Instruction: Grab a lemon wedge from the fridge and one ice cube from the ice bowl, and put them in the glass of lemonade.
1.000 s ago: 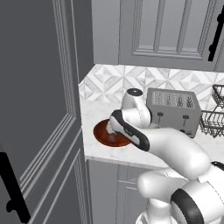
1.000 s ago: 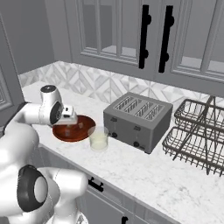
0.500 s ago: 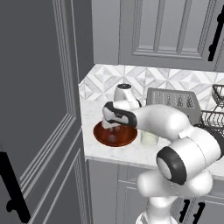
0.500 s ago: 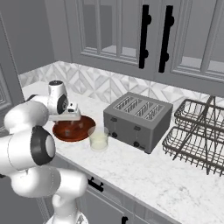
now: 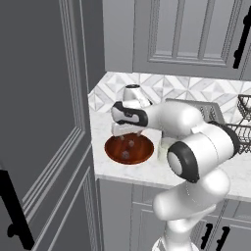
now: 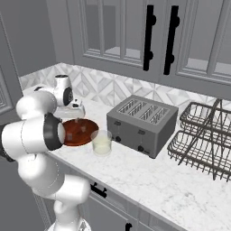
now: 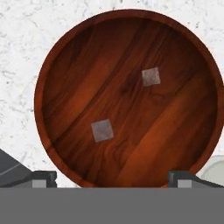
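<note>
While hand point(image 7: 112, 175) gapes empty; ice bowl point(image 7: 57, 57) | two cubes; right base: glass point(image 6: 102, 143)

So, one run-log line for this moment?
pincer: open, above ice bowl | ice cubes: two, in bowl | glass of lemonade: beside bowl

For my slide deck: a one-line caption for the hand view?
Open gripper poised above the ice bowl, two ice cubes inside.

gripper point(image 5: 128, 131): above the ice bowl point(image 7: 57, 61), jaws wide apart
ice cubes point(image 7: 151, 77): two in the bowl, directly below
glass of lemonade point(image 6: 101, 142): beside the bowl
toaster point(image 6: 142, 124): beyond the glass
</note>
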### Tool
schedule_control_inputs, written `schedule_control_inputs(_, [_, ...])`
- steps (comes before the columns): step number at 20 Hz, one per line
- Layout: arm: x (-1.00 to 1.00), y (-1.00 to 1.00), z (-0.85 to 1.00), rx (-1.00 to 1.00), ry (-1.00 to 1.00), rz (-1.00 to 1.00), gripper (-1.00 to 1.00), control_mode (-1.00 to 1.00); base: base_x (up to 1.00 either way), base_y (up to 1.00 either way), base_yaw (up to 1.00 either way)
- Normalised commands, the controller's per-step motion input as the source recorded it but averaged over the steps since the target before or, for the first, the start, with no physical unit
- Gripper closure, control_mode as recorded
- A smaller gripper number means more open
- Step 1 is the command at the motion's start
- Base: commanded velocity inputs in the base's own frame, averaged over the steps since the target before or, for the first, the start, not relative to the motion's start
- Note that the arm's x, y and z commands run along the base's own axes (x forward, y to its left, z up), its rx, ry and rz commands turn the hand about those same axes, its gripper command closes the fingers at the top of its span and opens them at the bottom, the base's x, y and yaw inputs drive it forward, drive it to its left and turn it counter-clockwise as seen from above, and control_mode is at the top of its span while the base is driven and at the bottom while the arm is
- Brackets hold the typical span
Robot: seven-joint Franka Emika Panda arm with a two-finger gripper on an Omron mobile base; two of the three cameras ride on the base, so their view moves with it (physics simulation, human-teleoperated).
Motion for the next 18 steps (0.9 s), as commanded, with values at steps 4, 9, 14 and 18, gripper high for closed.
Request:
schedule_control_inputs(4, [0.14, 0.00, -0.59, 0.01, -0.02, 0.00, -1.00, -1.00, 0.00, 0.00, 0.00])
schedule_control_inputs(9, [0.02, 0.00, -0.49, 0.01, -0.02, 0.00, -1.00, -1.00, 0.00, 0.00, 0.00])
schedule_control_inputs(14, [0.08, 0.00, -0.45, 0.00, 0.00, 0.00, -1.00, -1.00, 0.00, 0.00, 0.00])
schedule_control_inputs(18, [0.10, 0.00, -0.40, 0.00, 0.00, 0.00, -1.00, -1.00, 0.00, 0.00, 0.00])
